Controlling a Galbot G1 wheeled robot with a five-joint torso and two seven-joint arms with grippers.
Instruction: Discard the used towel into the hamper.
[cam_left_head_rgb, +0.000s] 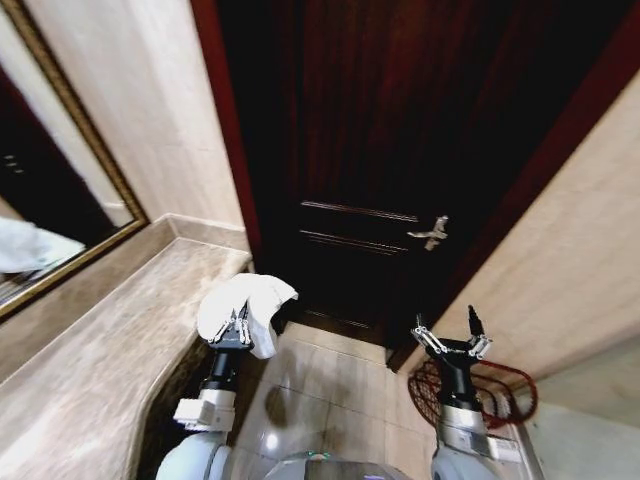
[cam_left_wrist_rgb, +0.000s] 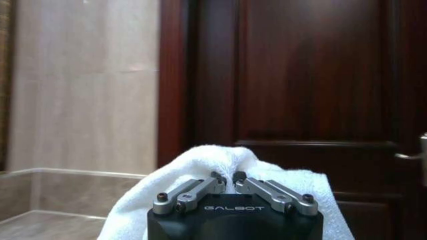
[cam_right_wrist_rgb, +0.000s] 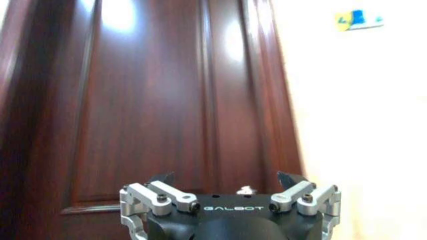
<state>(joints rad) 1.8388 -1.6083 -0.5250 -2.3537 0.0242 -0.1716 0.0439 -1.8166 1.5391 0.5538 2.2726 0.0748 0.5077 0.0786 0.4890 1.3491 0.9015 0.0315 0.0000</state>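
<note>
L gripper (cam_left_head_rgb: 238, 328) pinches towel (cam_left_head_rgb: 247, 303) by counter (cam_left_head_rgb: 90, 350), R gripper (cam_left_head_rgb: 447, 335) spread above hamper (cam_left_head_rgb: 505, 385); risk: loose drape snags counter edge en route.

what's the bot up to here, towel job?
Yes. The left tool is shut on the white towel, held up beside the stone counter. The right tool is open and empty, above the hamper, which sits on the floor by the right wall. The robot faces a dark wooden door. Towel not dropped yet.
</note>
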